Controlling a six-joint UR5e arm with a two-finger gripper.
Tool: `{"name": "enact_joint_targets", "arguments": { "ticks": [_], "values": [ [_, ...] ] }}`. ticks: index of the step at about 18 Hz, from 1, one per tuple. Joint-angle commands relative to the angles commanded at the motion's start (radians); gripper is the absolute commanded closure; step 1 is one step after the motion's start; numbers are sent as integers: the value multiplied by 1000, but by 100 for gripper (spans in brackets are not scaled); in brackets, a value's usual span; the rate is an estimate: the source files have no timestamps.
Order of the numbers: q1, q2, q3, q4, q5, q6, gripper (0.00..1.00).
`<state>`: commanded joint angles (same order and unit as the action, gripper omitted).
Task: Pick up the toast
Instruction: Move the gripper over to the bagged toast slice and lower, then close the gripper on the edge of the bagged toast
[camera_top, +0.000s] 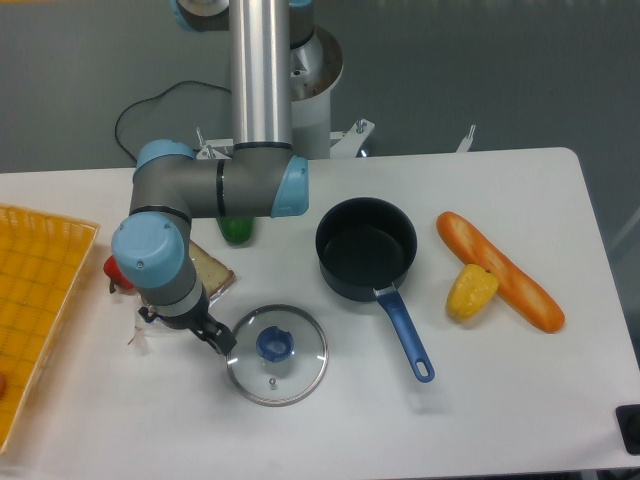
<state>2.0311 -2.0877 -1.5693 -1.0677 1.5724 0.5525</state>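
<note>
The toast (212, 271) lies flat on the white table left of centre. Only its right corner shows, light brown with a darker crust. The rest is hidden under my wrist, and a bit of clear plastic wrap sticks out at the lower left. My gripper (220, 340) hangs below the wrist, at the left rim of the glass lid (277, 354) and just in front of the toast. Seen from above, its dark fingers are too small to tell whether they are apart. Nothing is visibly held.
A red pepper (109, 271) peeks out left of the wrist, next to an orange basket (35, 310). A green object (237, 230) sits behind the toast. A black pot (366, 248) with a blue handle stands at centre. A baguette (500, 270) and a yellow pepper (471, 290) lie right.
</note>
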Motion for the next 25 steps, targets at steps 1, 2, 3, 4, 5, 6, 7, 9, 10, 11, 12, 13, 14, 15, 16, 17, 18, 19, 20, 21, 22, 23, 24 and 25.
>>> {"name": "enact_joint_targets", "arguments": {
  "ticks": [1,2,3,4,5,6,7,9,10,11,12,13,14,15,16,17,18,19,20,21,22,23,24,25],
  "values": [
    [-8,0,0,2,0,-23,0],
    [-18,-3,0,3,0,-34,0],
    [-29,-5,0,3,0,-36,0],
    [-35,-6,0,3,0,-37,0],
    [-37,-6,0,3,-3,-39,0],
    [-46,-6,0,5,-3,-46,0],
    [-60,-6,0,6,-3,-58,0],
    [-75,-14,2,8,0,-74,0],
    [-87,-18,0,9,1,-72,0],
    [-94,-28,2,11,3,-72,0],
    [-97,-31,0,11,3,-72,0],
    [-98,-32,-3,11,3,-71,0],
    [-101,-38,0,11,5,-71,0],
    [-109,-44,0,11,5,-69,0],
    [-111,-46,0,11,6,-69,0],
    [-112,-46,0,12,6,-69,0],
    [-115,-48,0,12,6,-69,0],
    [-115,-49,0,12,6,-69,0],
    [-117,-52,0,12,6,-71,0],
    [-118,-54,0,12,6,-71,0],
    [-120,-54,0,12,6,-71,0],
    [-120,-55,0,12,6,-71,0],
    [-120,-57,0,12,5,-71,0],
    [-121,-61,0,12,6,-71,0]
  ]
}}
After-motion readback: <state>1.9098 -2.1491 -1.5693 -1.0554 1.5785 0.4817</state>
